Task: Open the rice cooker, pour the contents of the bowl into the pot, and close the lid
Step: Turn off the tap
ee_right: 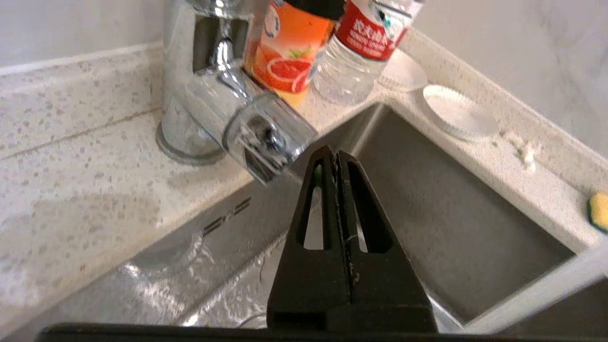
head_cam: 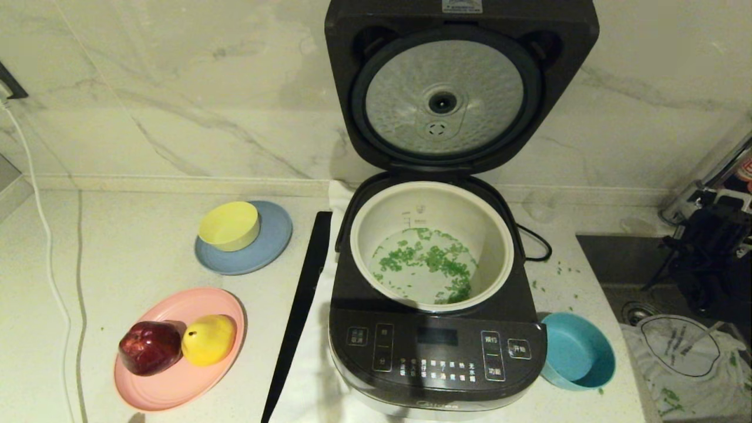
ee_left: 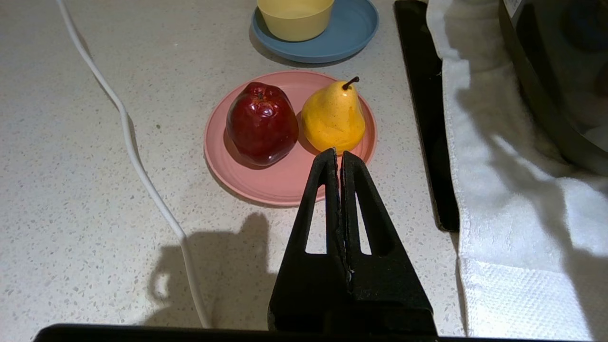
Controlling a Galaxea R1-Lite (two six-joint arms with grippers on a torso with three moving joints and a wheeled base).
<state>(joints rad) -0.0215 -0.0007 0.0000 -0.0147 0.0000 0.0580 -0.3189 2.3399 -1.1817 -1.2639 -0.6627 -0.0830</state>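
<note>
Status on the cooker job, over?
Both grippers shut, empty: left over counter by fruit plate, right over sink. Lid up, greens in pot, bowl empty beside cooker. Lid's path unobstructed.

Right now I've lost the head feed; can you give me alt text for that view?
The rice cooker stands with its lid raised, and chopped green contents lie scattered in the white pot. The teal bowl sits empty beside the cooker's right front corner. The right gripper is off over the sink.
</note>
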